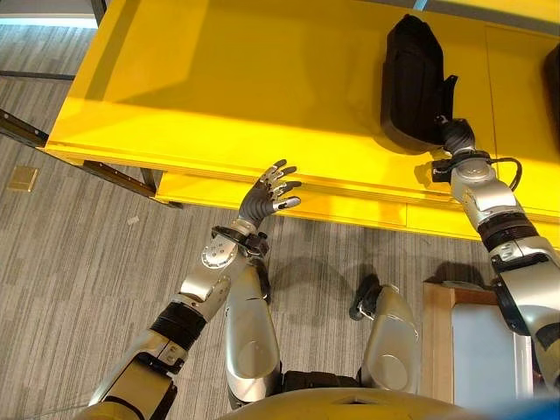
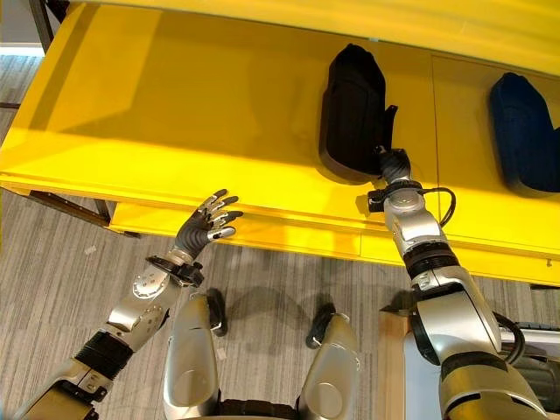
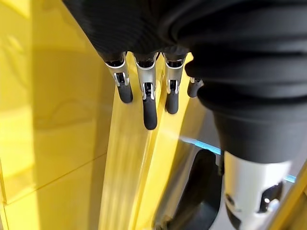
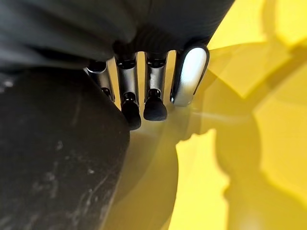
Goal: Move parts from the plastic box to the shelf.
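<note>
The right robot hand (image 2: 392,164) reaches onto the yellow shelf (image 1: 219,79) and grips a black part (image 2: 353,109) standing near the front edge of the shelf; in the right wrist view its fingers (image 4: 154,103) are at the edge of the part, and it seems to be setting the part down, still clamping it. The left robot hand (image 1: 273,191) is spread and empty just before the front edge of the shelf. A second dark part (image 2: 525,131) already stands toward the right end of the shelf, so I judge the task partly done, and the plastic box (image 1: 486,350) waits on the grey wood-pattern floor (image 1: 79,254) at the robot's right.
</note>
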`<state>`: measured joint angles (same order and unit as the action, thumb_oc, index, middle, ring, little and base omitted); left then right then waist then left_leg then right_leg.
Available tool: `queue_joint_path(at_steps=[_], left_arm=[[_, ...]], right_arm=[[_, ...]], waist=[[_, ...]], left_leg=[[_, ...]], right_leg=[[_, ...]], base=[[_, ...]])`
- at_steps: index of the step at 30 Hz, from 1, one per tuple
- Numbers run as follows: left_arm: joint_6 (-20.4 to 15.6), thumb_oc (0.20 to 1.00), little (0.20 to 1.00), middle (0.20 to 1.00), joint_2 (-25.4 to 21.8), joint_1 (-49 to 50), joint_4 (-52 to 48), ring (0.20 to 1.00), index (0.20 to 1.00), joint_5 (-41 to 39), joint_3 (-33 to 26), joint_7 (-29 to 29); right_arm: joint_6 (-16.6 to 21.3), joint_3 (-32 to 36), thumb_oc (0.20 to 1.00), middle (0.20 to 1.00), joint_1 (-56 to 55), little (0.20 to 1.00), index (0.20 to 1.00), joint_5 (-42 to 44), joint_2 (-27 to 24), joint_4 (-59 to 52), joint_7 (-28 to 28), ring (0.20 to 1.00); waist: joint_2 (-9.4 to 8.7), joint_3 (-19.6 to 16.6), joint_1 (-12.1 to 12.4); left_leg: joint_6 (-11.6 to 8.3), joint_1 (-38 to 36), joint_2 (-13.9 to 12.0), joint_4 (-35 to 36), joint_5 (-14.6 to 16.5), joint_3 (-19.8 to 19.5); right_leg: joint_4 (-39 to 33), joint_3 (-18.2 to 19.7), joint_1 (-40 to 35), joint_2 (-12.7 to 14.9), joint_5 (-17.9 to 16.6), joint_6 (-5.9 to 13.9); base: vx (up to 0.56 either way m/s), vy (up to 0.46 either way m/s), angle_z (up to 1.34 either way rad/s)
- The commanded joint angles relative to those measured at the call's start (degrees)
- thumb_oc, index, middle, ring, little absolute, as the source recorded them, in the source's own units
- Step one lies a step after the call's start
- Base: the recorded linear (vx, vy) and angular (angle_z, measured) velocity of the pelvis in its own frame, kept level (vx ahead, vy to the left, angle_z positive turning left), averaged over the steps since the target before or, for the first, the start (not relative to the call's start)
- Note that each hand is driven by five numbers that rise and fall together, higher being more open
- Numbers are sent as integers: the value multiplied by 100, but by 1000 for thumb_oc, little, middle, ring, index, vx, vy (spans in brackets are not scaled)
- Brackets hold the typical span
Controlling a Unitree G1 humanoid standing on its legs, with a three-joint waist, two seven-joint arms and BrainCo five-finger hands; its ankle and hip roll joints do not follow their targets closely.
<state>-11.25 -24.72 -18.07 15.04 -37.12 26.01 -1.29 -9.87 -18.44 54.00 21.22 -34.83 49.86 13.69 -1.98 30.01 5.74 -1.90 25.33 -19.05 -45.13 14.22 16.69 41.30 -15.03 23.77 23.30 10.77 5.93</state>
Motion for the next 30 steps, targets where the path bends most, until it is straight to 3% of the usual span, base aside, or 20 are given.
queue_joint_path(at_steps=[1, 7, 18, 21, 30], left_arm=[[-106, 1000, 1000, 1000, 189, 207, -90, 1000, 1000, -21, 469, -8], [-151, 1000, 1000, 1000, 80, 182, 31, 1000, 1000, -225, 614, -72], [-314, 1000, 1000, 1000, -167, 110, 38, 1000, 1000, -425, 889, -132], [-415, 1000, 1000, 1000, -131, 97, 94, 1000, 1000, -426, 939, -94], [-412, 1000, 1000, 1000, -29, 45, 166, 1000, 1000, -377, 954, -73]], right_arm=[[111, 49, 200, 200, 424, 200, 200, 41, -548, 222, -13, 200], [-121, -523, 200, 200, 1331, 200, 200, -94, -905, 885, -237, 200], [-55, -1460, 200, 200, 2239, 200, 200, -1319, -1296, 1386, -123, 200], [-107, -1715, 200, 200, 2326, 200, 200, -1168, -1285, 1337, -204, 200], [-153, -1536, 200, 200, 1929, 200, 200, -878, -1083, 1197, -335, 200]], waist=[[211, -194, 66], [214, -181, 126], [312, -125, 181], [341, -88, 156], [362, -31, 63]], left_leg=[[-207, -393, -298, 151, 134, 105], [-285, -273, -356, 8, 208, 45], [-300, -198, -259, 214, 124, -61], [-332, -285, -239, 408, 43, 9], [-345, -506, -246, 652, -35, 136]], right_leg=[[658, -121, 74, 109, 304, 82], [745, -63, 233, 138, 309, 82], [663, -23, 373, 108, 241, 113], [537, -41, 330, 98, 219, 127], [382, -65, 208, 132, 182, 138]], base=[[0, 0, 0], [-1, -9, -1], [-7, -1, 1], [-35, 28, 5], [0, 9, 2]])
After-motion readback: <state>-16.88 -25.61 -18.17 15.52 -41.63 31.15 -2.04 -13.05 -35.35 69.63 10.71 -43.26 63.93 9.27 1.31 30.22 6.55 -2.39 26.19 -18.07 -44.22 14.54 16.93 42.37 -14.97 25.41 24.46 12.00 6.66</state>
